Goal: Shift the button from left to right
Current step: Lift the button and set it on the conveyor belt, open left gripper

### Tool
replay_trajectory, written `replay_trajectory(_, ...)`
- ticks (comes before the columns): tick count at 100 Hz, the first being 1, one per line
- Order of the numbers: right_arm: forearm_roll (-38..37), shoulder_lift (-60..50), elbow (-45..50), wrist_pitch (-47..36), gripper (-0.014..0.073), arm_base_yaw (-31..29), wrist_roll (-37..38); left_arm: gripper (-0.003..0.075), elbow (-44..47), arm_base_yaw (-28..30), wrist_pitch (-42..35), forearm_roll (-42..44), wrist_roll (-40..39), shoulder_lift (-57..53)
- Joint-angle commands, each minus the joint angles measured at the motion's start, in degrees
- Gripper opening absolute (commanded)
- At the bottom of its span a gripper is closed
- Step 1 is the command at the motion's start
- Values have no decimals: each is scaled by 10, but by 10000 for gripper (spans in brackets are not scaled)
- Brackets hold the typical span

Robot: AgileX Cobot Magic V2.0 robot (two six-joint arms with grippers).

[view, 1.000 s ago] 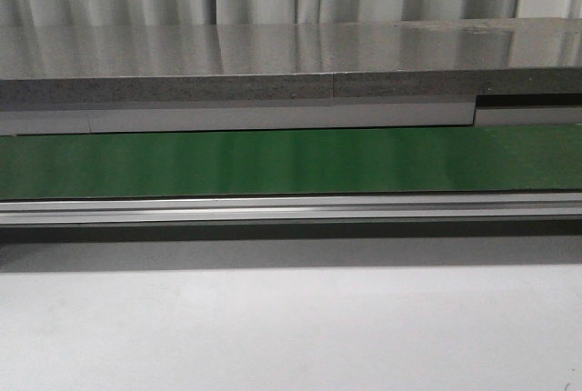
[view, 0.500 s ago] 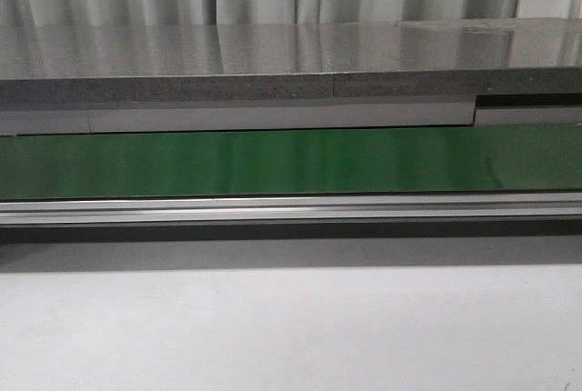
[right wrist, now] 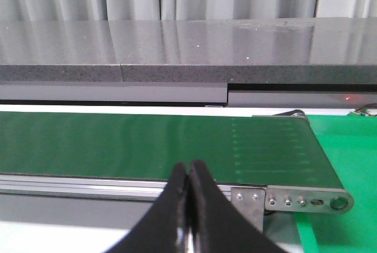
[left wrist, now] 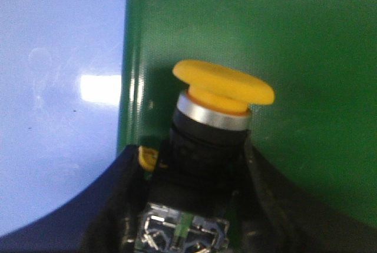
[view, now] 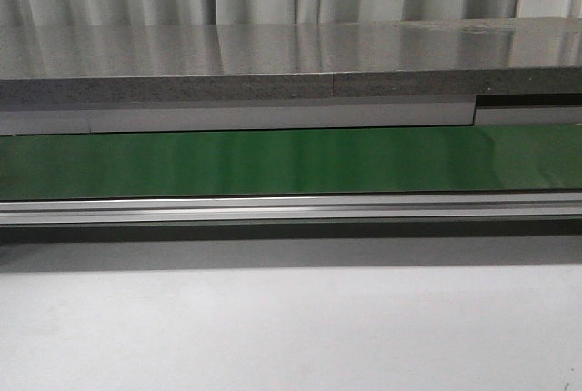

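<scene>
Left jaws pinching one button — right jaws pressed together, empty.

Yellow-capped black button tilted over green surface.

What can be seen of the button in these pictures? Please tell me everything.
The button shows only in the left wrist view. It has a wide yellow-orange mushroom cap, seemingly plastic, then a shiny metal ring and a black boxy body with a clear end showing a green mark. The left gripper is shut on the body, dark fingers on both sides. The cap is tilted, with green belt behind it.
</scene>
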Motion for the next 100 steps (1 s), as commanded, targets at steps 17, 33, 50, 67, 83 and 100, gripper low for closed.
replay_trajectory(17, 0, -10, -11, -47, -67, 0, 0, 396, -15, -6, -13, -15, -1, -20)
replay_trajectory(33, 0, -10, -11, -47, -67, 0, 0, 666, -15, -6, -4, -26, -1, -21)
replay_trajectory(50, 0, -10, -11, -47, -67, 0, 0, 680, -15, -6, 10, -52, 18, -42)
replay_trajectory(67, 0, -10, -11, -47, -67, 0, 0, 680, -15, -6, 15, -98, 59, -95)
replay_trajectory(83, 0, -10, -11, -47, -67, 0, 0, 680, -8, -7, 22, -103, 74, -159)
replay_trajectory(100, 0, -10, -11, -47, -67, 0, 0, 680, 26, -14, -23, -115, 91, -245)
